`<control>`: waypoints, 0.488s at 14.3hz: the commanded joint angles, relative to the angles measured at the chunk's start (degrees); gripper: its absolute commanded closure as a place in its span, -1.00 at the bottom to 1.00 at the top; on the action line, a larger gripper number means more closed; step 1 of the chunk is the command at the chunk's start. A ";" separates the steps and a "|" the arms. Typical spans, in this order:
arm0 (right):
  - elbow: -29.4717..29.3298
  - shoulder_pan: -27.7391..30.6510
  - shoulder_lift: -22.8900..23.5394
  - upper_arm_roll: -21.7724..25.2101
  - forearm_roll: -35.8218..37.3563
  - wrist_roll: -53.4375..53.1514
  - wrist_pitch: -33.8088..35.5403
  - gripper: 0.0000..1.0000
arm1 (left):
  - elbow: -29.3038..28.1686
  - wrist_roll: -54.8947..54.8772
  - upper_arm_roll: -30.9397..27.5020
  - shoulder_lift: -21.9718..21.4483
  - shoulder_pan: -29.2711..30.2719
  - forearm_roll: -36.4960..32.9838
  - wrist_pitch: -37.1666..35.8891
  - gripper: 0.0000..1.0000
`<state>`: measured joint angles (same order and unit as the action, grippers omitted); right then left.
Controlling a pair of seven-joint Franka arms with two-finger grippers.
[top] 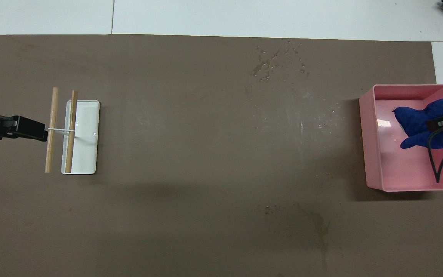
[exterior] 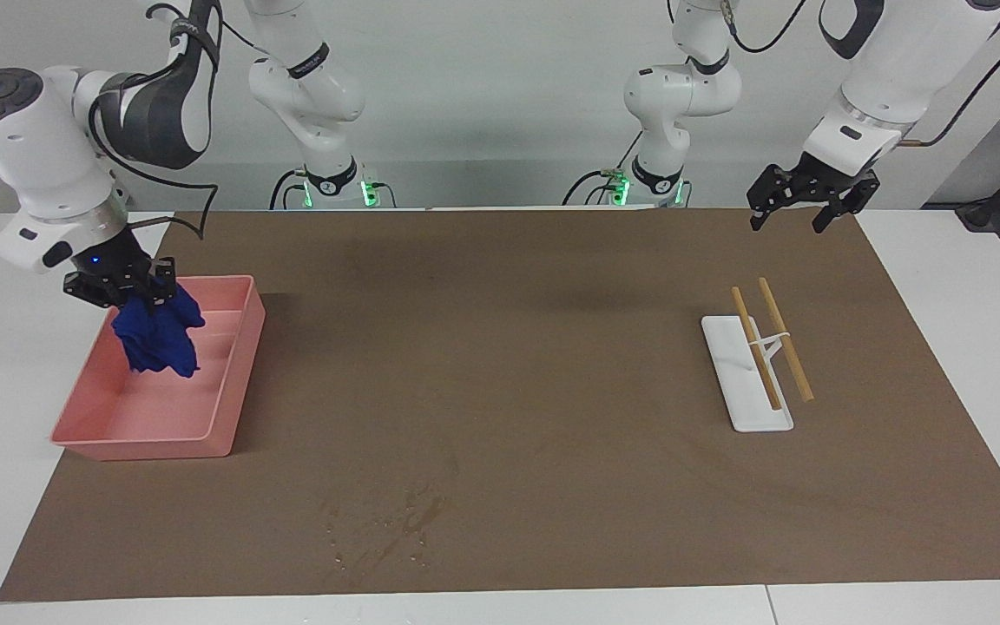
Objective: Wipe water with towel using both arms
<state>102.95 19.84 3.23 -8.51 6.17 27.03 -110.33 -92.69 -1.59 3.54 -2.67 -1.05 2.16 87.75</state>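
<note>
**Towel handling and position**

The towel [exterior: 155, 337] is judged soft, light and limp; grip a bunched fold at the top. It hangs from the right gripper [exterior: 128, 293], clamped on it, over the tray [exterior: 231, 382]. The water [exterior: 383, 525] lies well apart. The left gripper [exterior: 799, 213] waits with fingers apart, above the rack's [exterior: 747, 386] end of the table.

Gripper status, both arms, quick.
Right gripper: shut on the blue towel, which hangs over the pink tray.
Left gripper: open, empty, waiting above the mat near the white rack.
</note>
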 commanded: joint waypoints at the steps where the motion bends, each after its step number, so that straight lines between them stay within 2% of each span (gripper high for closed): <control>1: 2.08 1.86 -2.17 -0.72 1.21 2.93 -1.20 -0.99 | -0.21 -0.69 0.06 -0.32 0.26 -0.41 -0.38 -1.00; 5: -0.55 1.96 -2.17 -0.81 0.87 5.58 0.37 -1.00 | -0.21 -0.69 0.06 -0.32 0.26 -0.41 -0.30 -1.00; 7: -5.63 1.16 -2.87 -1.42 0.51 4.53 7.02 -1.00 | -0.21 -0.69 0.06 -0.32 0.26 -0.41 -0.30 -1.00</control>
<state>101.13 20.82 1.86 -8.86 6.18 31.24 -108.56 -92.69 -1.59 3.54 -2.67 -1.05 2.16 87.75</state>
